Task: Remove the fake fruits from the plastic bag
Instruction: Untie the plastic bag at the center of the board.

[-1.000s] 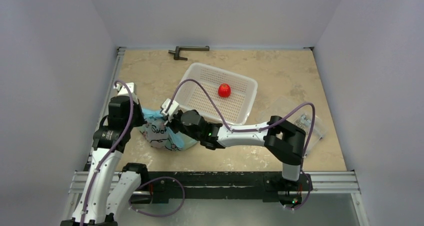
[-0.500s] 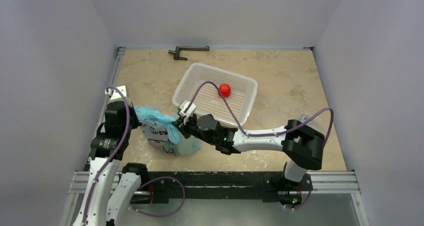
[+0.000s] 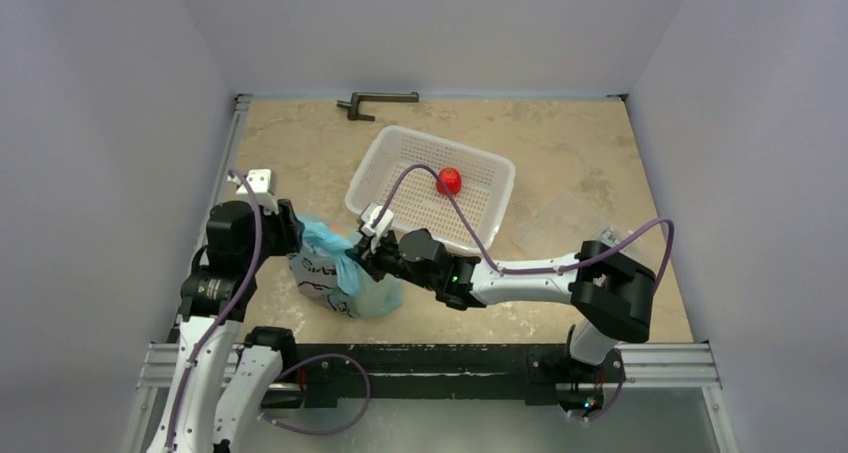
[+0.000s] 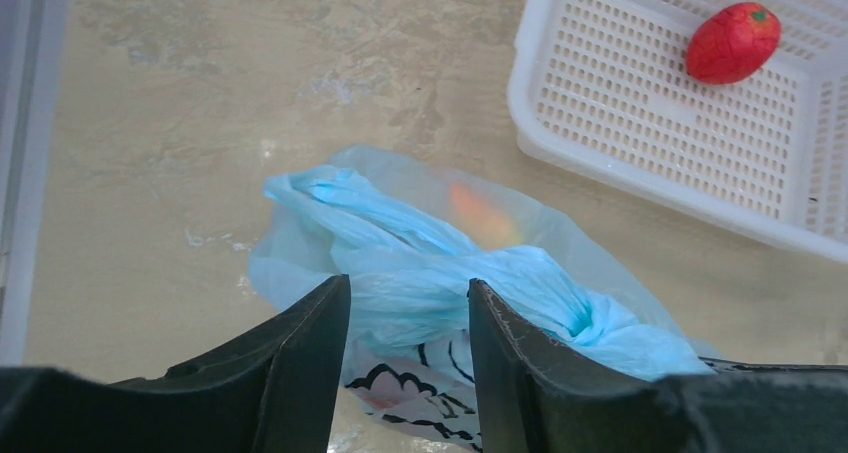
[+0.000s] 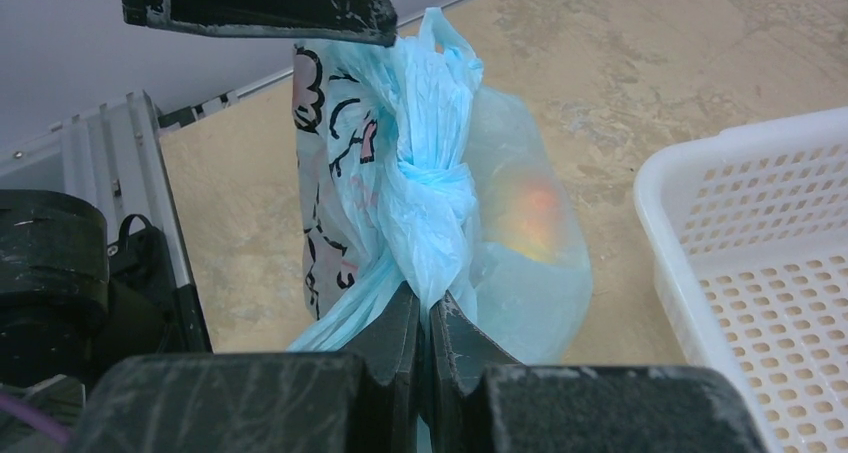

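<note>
The right gripper (image 5: 428,308) is closed tight on the twisted blue neck of the plastic bag (image 5: 430,173), which rises straight ahead of its fingertips. The left gripper (image 4: 405,295) stands partly open, with nothing between its jaws; the gathered film lies beyond its fingertips. Since half a second ago the left gripper has moved in toward the right one, so the bag looks narrower and more upright, while the right arm has barely shifted. Just beyond the right gripper's hold, an orange fake fruit (image 5: 535,213) glows through the film, still inside. Farther ahead and to the right of the left gripper sits the white basket (image 4: 620,178), holding a red fruit (image 4: 732,41).
</note>
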`<state>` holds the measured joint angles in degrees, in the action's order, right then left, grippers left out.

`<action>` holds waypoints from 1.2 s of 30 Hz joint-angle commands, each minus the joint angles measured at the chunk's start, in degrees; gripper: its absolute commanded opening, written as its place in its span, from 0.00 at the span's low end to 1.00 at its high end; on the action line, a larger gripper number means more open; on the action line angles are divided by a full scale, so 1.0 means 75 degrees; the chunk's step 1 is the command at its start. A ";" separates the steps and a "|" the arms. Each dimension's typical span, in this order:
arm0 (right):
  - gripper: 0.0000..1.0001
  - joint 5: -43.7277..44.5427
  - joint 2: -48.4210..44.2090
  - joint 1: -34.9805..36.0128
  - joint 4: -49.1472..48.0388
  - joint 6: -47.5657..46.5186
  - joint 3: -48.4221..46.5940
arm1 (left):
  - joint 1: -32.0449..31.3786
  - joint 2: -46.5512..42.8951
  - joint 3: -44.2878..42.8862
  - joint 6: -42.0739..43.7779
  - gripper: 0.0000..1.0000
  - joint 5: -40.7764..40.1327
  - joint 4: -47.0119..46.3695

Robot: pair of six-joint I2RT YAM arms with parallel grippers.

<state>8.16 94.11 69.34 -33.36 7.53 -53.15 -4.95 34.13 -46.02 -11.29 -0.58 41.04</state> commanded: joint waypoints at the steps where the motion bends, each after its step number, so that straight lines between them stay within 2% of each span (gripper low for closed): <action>1: 0.00 -0.0196 -0.0024 -0.0023 0.0181 -0.0167 -0.0391 | 0.0027 0.0279 -0.0231 0.0218 0.54 0.1190 -0.0497; 4: 0.00 -0.0266 -0.0029 -0.0023 0.0227 -0.0184 -0.0405 | -0.0034 0.0458 -0.0242 0.0225 0.66 0.1231 -0.0522; 7: 0.00 -0.0363 -0.0020 -0.0023 0.0237 -0.0199 -0.0406 | -0.0137 0.0697 -0.0231 0.0222 0.84 0.1210 -0.0537; 10: 0.00 -0.0457 0.0020 -0.0022 0.0257 -0.0190 -0.0453 | -0.0298 0.1013 -0.0302 0.0258 0.92 0.1137 -0.0445; 12: 0.00 -0.0513 0.0053 -0.0023 0.0276 -0.0175 -0.0501 | -0.0494 0.1192 -0.0323 0.0311 0.92 0.1051 -0.0398; 19: 0.00 -0.0385 0.0030 -0.0023 0.0287 -0.0207 -0.0557 | -0.0726 0.1493 -0.0453 0.0534 0.71 0.1048 -0.0109; 22: 0.00 -0.0266 0.0028 -0.0023 0.0306 -0.0209 -0.0590 | -0.0727 0.1427 -0.0508 0.0534 0.48 0.0698 0.0012; 26: 0.00 0.0005 -0.0011 -0.0023 0.0248 -0.0118 -0.0531 | -0.0723 0.1094 -0.0520 0.0428 0.23 -0.0168 0.0093; 28: 0.00 0.0123 -0.0066 -0.0020 0.0247 0.0039 -0.0455 | -0.0722 0.0875 -0.0526 0.0320 0.01 -0.0703 0.0141; 32: 0.00 0.0527 -0.0244 -0.0023 0.0280 0.0474 -0.0197 | -0.0717 0.0348 -0.0501 -0.0066 0.00 -0.2262 0.0293; 36: 0.00 0.1193 -0.0592 -0.0039 0.0265 0.1648 0.0411 | -0.0691 -0.0445 -0.0416 -0.0701 0.00 -0.4329 0.0490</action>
<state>9.82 94.02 69.36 -31.64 11.18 -54.30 -10.41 35.75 -47.48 -12.03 -12.67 44.07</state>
